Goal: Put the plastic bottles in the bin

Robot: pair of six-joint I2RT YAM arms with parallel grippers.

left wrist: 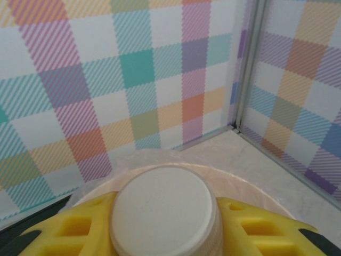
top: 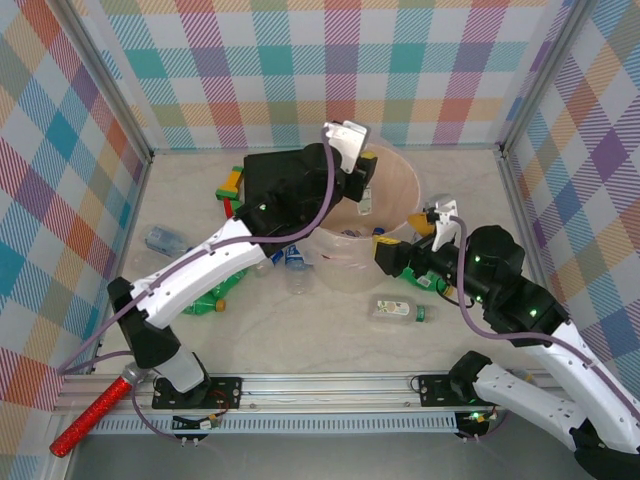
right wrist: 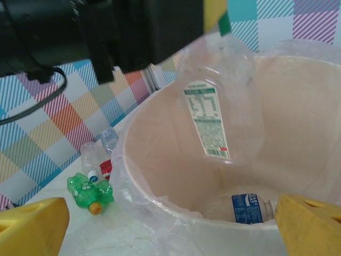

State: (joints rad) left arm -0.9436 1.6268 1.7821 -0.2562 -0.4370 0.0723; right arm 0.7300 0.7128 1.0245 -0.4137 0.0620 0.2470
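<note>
Bottles of thin, crinkled plastic lie loose on the pale, mottled counter [top: 300, 345] in the top view. A clear bottle with a green cap [top: 398, 310] rests on its side just in front of the bin [top: 398, 185]. A green bottle [top: 205, 300] lies beside the left arm [top: 215, 260], a flattened clear bottle [top: 165, 240] sits nearer the left wall, and blue-capped bottles [top: 290, 258] lie against the bin's near-left side. The bin is a wide round bucket, pinkish-beige inside, with a filmy liner over its rim. The left arm reaches across its mouth, and the right jaws stand spread just at its near-right rim. Bare counter lies open at front centre and along the right wall. In the left wrist view, the left jaws pinch the held bottle [left wrist: 162, 210], whose smooth, whitish round end sits between yellow ribbed fingers [left wrist: 250, 224]. The bin's curved rim is just beyond, and the plaid wall [left wrist: 133, 69] and a metal corner post [left wrist: 248, 64] are well behind. In the right wrist view, the held bottle hangs over the bin's mouth, clear and dented, with a green-and-white label, apart from the inner wall. A blue-labelled bottle [right wrist: 248, 208] lies at the bin's bottom. The right jaws' yellow tips sit at the two lower corners, wide apart, with nothing between them. The green bottle, orange-capped, lies on the counter left of the rim.
</note>
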